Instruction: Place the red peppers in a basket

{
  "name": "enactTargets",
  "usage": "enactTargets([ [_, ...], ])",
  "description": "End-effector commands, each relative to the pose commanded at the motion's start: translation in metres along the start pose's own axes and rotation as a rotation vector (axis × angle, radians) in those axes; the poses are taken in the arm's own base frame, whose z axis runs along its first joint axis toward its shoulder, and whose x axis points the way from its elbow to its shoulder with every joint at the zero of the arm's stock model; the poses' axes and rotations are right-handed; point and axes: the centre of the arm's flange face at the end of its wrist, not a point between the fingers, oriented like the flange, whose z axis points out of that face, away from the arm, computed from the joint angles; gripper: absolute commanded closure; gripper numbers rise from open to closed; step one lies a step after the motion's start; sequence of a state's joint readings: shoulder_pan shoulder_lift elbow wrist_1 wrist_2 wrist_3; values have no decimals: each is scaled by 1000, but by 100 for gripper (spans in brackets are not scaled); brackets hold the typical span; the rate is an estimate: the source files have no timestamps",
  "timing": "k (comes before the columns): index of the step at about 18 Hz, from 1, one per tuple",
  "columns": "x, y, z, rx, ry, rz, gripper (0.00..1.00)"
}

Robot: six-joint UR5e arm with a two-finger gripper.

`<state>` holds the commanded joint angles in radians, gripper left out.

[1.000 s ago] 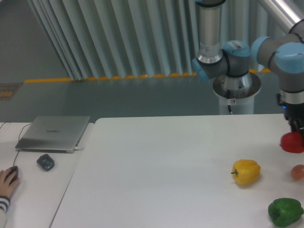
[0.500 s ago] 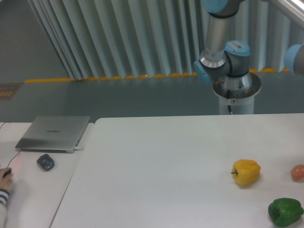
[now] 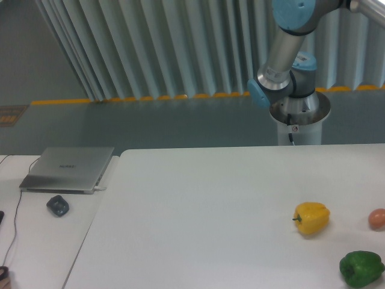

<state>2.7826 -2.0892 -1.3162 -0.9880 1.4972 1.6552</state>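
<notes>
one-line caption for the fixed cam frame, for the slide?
UR5e arm swung up, gripper out of frame; yellow pepper, green pepper and closed laptop remain in view.

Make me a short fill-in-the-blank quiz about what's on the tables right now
1. The pepper nearest the bottom right corner is ____ in color.
2. The yellow pepper lies to the ____ of the round fruit in the picture.
3. The closed ____ sits on the side table, just behind the small dark gadget.

Missing words: green; left; laptop
</notes>
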Motion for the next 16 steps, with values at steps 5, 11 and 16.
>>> enactTargets([
  [5, -10, 1, 9, -2, -41, -52, 85],
  [11, -4, -12, 15, 5, -45, -38, 8],
  [16, 19, -25, 4, 11, -27, -40, 0],
])
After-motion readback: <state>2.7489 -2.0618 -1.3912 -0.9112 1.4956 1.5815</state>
